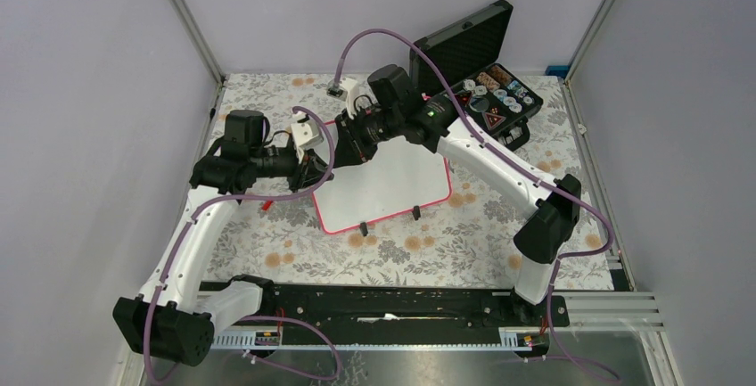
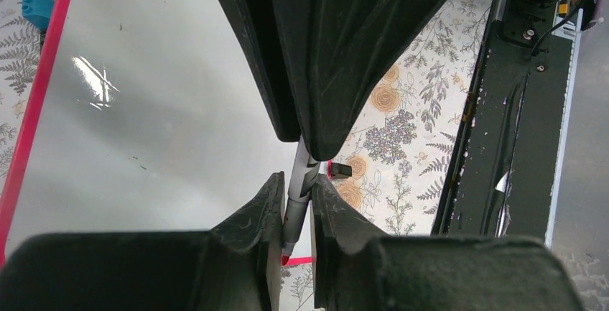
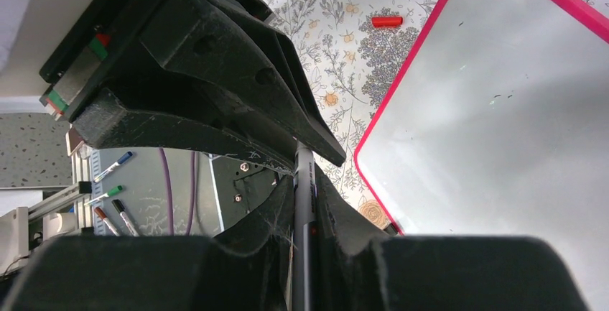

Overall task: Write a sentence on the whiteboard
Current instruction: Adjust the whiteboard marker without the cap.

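Note:
The whiteboard (image 1: 392, 185) lies flat on the floral cloth, with a red-pink frame and two black feet at its near edge. Its surface (image 2: 158, 110) is blank apart from faint specks (image 3: 495, 131); no sentence shows. A grey marker (image 2: 302, 171) with a bare red tip (image 2: 286, 259) is held by both grippers at once over the board's left corner. My left gripper (image 2: 296, 182) is shut on its tip end. My right gripper (image 3: 305, 182) is shut on its barrel (image 3: 304, 203). The two grippers meet nose to nose (image 1: 334, 150).
A red marker cap (image 3: 387, 21) lies on the cloth left of the board. An open black foam-lined case (image 1: 486, 69) with small items stands at the back right. Several spare markers (image 3: 115, 210) lie beyond the table. The black base rail (image 1: 383, 301) runs along the near edge.

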`<control>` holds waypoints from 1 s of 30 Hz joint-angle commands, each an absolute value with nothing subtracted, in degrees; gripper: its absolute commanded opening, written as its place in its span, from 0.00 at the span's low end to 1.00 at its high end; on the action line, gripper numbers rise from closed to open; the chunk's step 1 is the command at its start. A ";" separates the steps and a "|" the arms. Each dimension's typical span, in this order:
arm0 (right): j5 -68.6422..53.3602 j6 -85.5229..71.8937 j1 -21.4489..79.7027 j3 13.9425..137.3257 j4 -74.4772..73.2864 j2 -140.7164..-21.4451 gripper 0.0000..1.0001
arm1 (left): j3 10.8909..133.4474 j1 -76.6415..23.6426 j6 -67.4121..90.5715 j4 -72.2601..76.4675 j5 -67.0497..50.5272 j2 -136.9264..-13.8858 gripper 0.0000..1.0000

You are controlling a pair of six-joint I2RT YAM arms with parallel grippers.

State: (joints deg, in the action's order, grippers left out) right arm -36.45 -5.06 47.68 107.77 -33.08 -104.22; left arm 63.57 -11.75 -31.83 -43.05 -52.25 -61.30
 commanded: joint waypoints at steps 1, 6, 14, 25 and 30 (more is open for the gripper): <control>-39.50 -5.96 49.21 106.41 -32.48 -103.31 0.01 | 66.45 -11.95 -30.18 -36.21 -54.82 -61.29 0.00; -38.86 -4.89 49.74 105.99 -33.32 -103.32 0.03 | 66.63 -12.04 -31.63 -36.97 -54.95 -61.29 0.00; -38.57 -4.75 49.88 105.83 -33.81 -103.52 0.11 | 67.38 -12.91 -33.72 -38.22 -54.12 -61.73 0.00; -37.91 -4.05 50.14 105.47 -34.17 -103.36 0.20 | 67.43 -13.10 -33.74 -38.23 -53.81 -61.79 0.00; -37.54 -3.78 50.15 105.56 -34.45 -103.45 0.25 | 67.45 -13.18 -33.86 -38.25 -53.73 -61.81 0.00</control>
